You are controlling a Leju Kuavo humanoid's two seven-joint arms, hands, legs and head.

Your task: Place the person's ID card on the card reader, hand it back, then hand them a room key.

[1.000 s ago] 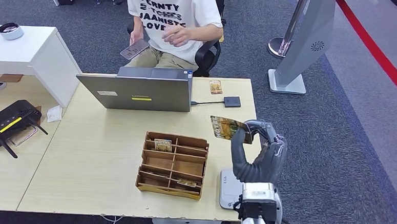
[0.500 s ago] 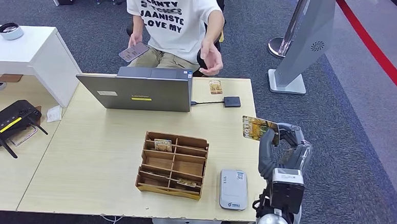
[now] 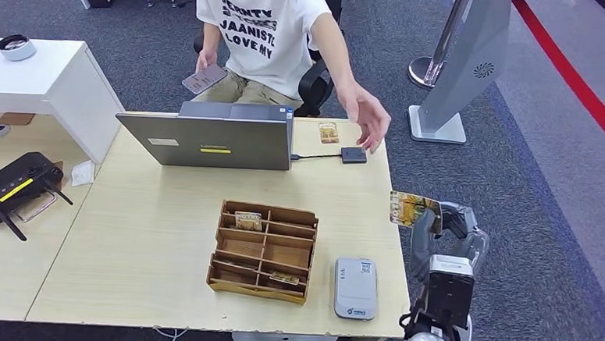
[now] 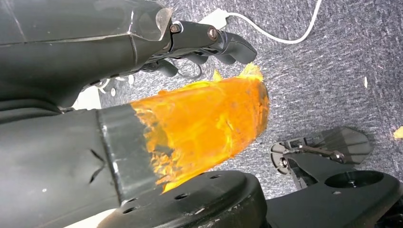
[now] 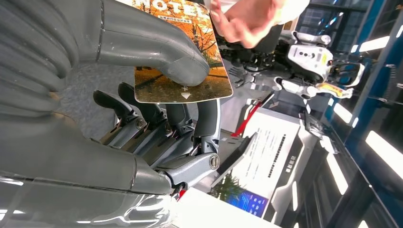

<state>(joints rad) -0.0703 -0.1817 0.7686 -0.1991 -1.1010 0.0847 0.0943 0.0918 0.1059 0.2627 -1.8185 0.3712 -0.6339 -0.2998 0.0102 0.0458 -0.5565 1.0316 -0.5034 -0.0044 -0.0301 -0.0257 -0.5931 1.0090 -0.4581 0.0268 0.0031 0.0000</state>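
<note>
Off the surface's (image 3: 162, 249) right edge, the right hand (image 3: 445, 233) pinches the card (image 3: 411, 208) between thumb and fingers, holding it raised in the air. Nearby on the surface lie the reader (image 3: 355, 287) and a wooden tray (image 3: 264, 250). Farther off, the person's hand (image 3: 369, 115) reaches toward the card, not touching it. Beyond sits a laptop (image 3: 207, 138). The left hand (image 4: 209, 45) is spread.

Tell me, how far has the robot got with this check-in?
The right hand holds a card up off the table edge, and the person's hand reaches toward it, so a hand-over is under way. The card reader lies bare. More cards sit in the wooden tray. The card in the hand is the key, not the ID.
</note>
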